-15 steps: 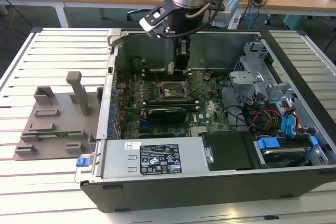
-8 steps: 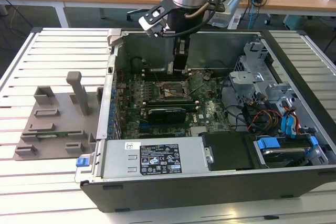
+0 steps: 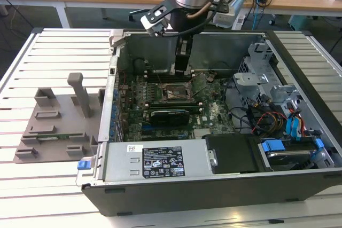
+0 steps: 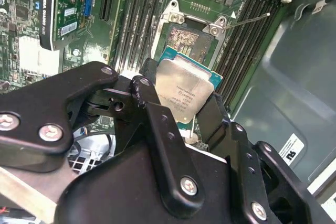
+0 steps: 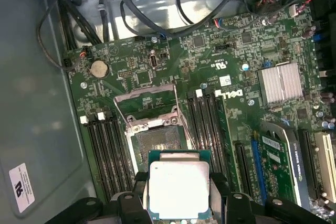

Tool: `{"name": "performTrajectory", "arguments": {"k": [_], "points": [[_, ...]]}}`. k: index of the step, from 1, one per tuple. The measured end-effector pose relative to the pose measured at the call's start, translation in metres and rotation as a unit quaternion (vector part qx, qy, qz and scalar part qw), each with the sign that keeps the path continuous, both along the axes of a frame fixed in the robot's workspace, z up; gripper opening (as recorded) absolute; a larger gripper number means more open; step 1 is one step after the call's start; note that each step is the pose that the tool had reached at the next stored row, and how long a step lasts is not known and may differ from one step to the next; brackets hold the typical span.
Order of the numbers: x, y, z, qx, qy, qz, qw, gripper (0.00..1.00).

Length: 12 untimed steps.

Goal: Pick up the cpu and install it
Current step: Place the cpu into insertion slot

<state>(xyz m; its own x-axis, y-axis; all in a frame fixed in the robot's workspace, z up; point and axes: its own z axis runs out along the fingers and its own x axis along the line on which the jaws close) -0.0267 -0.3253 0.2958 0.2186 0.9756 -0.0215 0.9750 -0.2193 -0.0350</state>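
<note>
**Inspector:** Which step is in hand?

**Examiner:** The carry, in my judgement. The pincer (image 4: 181, 103) is closed part-way, and its fingers (image 4: 145, 88) bear on two opposite edges of the cpu (image 5: 179, 188). The chip's metal plate faces the wrist cameras. It is gripped and held off the board, not seated.

**Inspector:** What lies beyond the pincer's tips?

**Examiner:** Just past the chip is the processor socket (image 5: 155, 129), bare, with its load plate (image 5: 148, 99) swung up. Memory slots (image 5: 105, 150) flank it on both sides. Around them is the green motherboard (image 5: 236, 72), which lies on the floor of the open computer case (image 3: 160, 158) on the slatted table (image 3: 53, 52).

**Inspector:** What does seating the chip call for?

**Examiner:** As I judge it, the chip must sit squarely over the socket frame, with edges parallel and the corner marking matched. I cannot make out the marking. The chip must also go down level, since a tilted chip could damage the socket contacts.
</note>
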Motion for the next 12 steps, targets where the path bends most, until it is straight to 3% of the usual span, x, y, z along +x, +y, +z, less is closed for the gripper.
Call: {"name": "performTrajectory", "arguments": {"k": [4,7,9,12], "points": [[0.0,0.0,0.0,0.0,0.0,-0.028,0.9996,0.55],[0.0,0.0,0.0,0.0,0.0,-0.031,0.9995,0.55],[0.0,-0.0001,0.0,0.0,0.0,-0.002,1.0,0.55],[0.0,0.0,-0.0002,0.0,0.0,0.038,0.9993,0.55]]}}
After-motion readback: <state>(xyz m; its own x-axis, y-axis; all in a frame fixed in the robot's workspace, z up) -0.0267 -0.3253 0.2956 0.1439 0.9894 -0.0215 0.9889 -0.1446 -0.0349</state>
